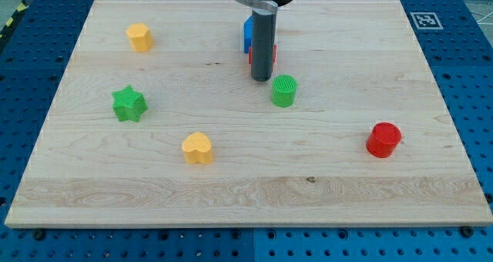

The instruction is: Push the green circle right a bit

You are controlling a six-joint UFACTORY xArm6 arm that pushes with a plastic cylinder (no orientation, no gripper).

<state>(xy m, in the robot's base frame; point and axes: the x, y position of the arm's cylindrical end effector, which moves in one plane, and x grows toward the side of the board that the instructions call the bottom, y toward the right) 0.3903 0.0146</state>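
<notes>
You are looking down at a pale wooden board (246, 193) lying on a blue perforated table (23, 62). The arm has no jaws to open or close; it ends in a dark rod that comes down from the view's top centre, and my tip (261, 79) rests on the board just above and to the left of the green circle (283, 90). The tip and the green circle are close, but you cannot tell whether they touch. The green circle stands a little right of the board's middle.

Behind the rod, partly hidden by it, are a blue block (248, 32) and a red block (273, 55); their shapes cannot be made out. A yellow block (139, 37) sits near the upper left. A green star (129, 104) lies at the left side. A yellow heart (198, 148) sits below centre-left. A red cylinder (384, 139) stands well apart at the lower right. A black-and-white marker tag (424, 20) sits at the board's upper right corner.
</notes>
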